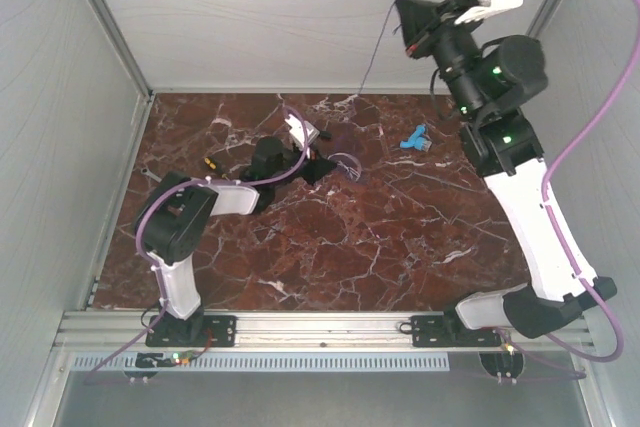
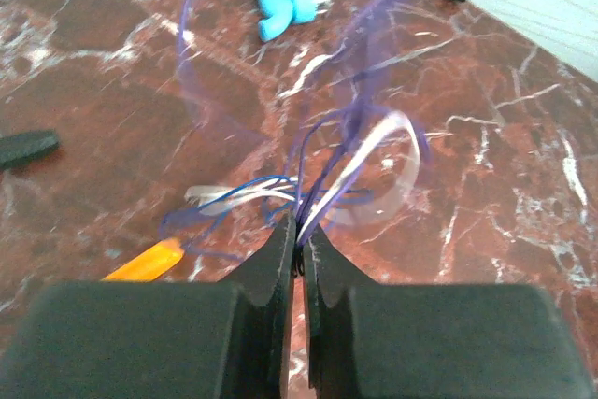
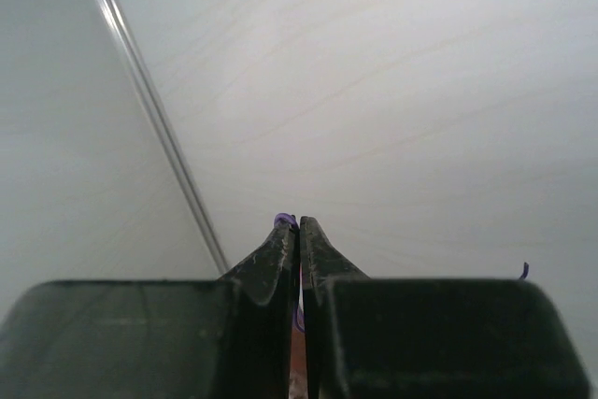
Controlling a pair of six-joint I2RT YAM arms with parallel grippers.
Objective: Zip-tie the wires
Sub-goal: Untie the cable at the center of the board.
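The wires (image 2: 360,151) are thin purple-blue and whitish loops fanned out over the marble table (image 2: 505,193). My left gripper (image 2: 299,231) is shut on the bundle where the strands meet, low over the table. In the top view the loops (image 1: 345,161) lie just right of that gripper (image 1: 312,169). My right gripper (image 1: 398,9) is raised high at the back right, against the white wall. It is shut on a thin purple strand (image 1: 374,55) that hangs down toward the table's far edge. A purple bit (image 3: 285,220) shows at its shut tips (image 3: 299,223).
A small blue plastic piece (image 1: 414,137) lies right of the wires in the top view, and beyond them in the left wrist view (image 2: 280,7). An orange-handled screwdriver (image 2: 149,262) lies by the left gripper. A black handle (image 2: 28,147) lies at the left. White walls enclose the table.
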